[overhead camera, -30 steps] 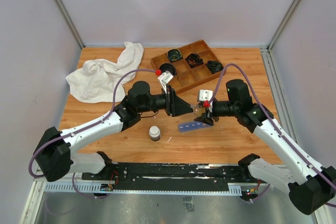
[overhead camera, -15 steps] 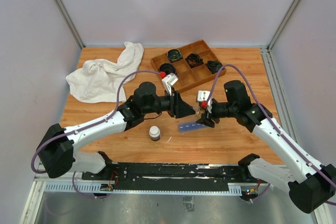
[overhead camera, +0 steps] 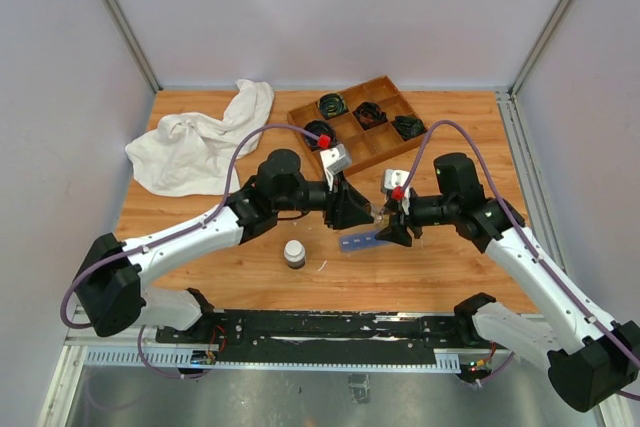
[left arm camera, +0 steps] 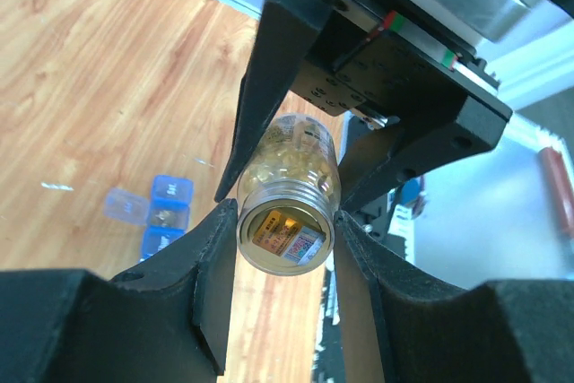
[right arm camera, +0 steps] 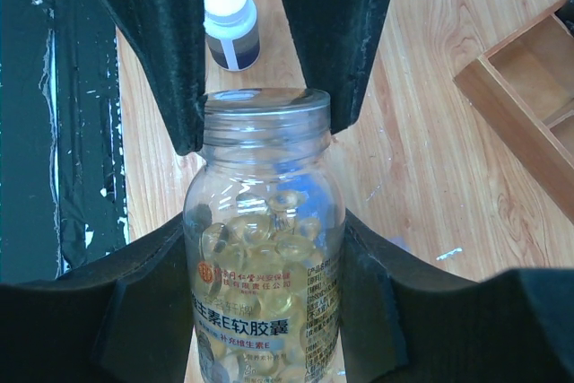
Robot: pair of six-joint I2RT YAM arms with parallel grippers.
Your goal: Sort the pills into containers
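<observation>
A clear pill bottle (right arm camera: pixel 265 248) full of yellowish pills (right arm camera: pixel 269 221) hangs over the table between both arms. My right gripper (right arm camera: pixel 266 253) is shut on its body. My left gripper (left arm camera: pixel 285 221) is shut on its threaded top end, with its fingers (right arm camera: pixel 161 51) pressing both sides of the rim. In the top view the two grippers meet at the bottle (overhead camera: pixel 380 211), left gripper (overhead camera: pixel 370 213) and right gripper (overhead camera: pixel 392 217). The blue pill-organizer strip (overhead camera: pixel 362 241) lies on the table just below them. Its open compartments (left arm camera: pixel 167 202) hold small amber bits.
A small dark bottle with a white cap (overhead camera: pixel 294 252) stands near the front, left of the strip, and also shows in the right wrist view (right arm camera: pixel 229 20). A brown wooden divided tray (overhead camera: pixel 385 142) with black coiled cables sits at the back. A white cloth (overhead camera: pixel 195 142) lies at the back left.
My left gripper has shifted slightly right and still grips the top of the bottle held by my right gripper. The right arm shifted slightly right and down.
</observation>
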